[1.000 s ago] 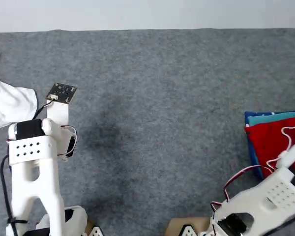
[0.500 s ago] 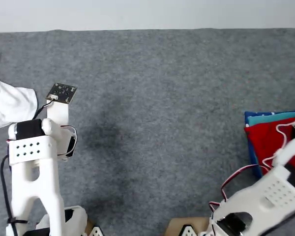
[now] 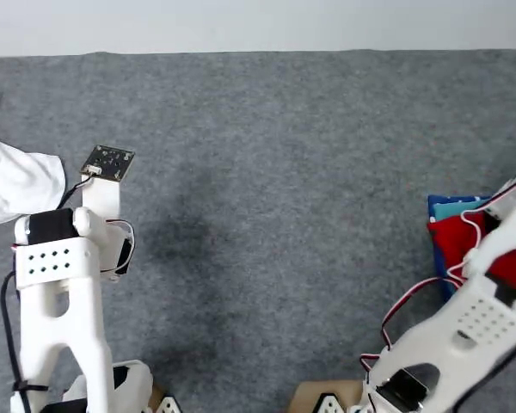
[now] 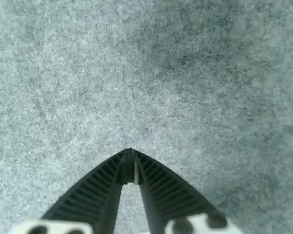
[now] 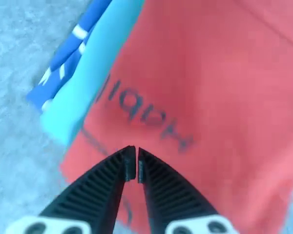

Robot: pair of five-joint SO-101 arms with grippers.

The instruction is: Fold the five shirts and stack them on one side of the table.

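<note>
A stack of folded shirts lies at the table's right edge: a red shirt (image 3: 461, 246) (image 5: 200, 92) on top, a light blue shirt (image 3: 454, 207) (image 5: 95, 73) under it, and a dark blue shirt (image 5: 71, 46) with white marks at the bottom. My right gripper (image 5: 132, 163) hovers shut above the red shirt with nothing between its fingers. A white shirt (image 3: 15, 182) lies crumpled at the table's far left edge. My left gripper (image 4: 132, 163) hangs shut over bare grey carpet, just right of the white shirt.
Grey carpet (image 3: 275, 172) covers the table, with a pale wall along its far edge. The left arm's white body (image 3: 60, 284) stands at front left, and the right arm's body (image 3: 451, 344) with red and white cables at front right.
The right arm has swung away from the front edge, farther over the stacked shirts. The left arm has not moved.
</note>
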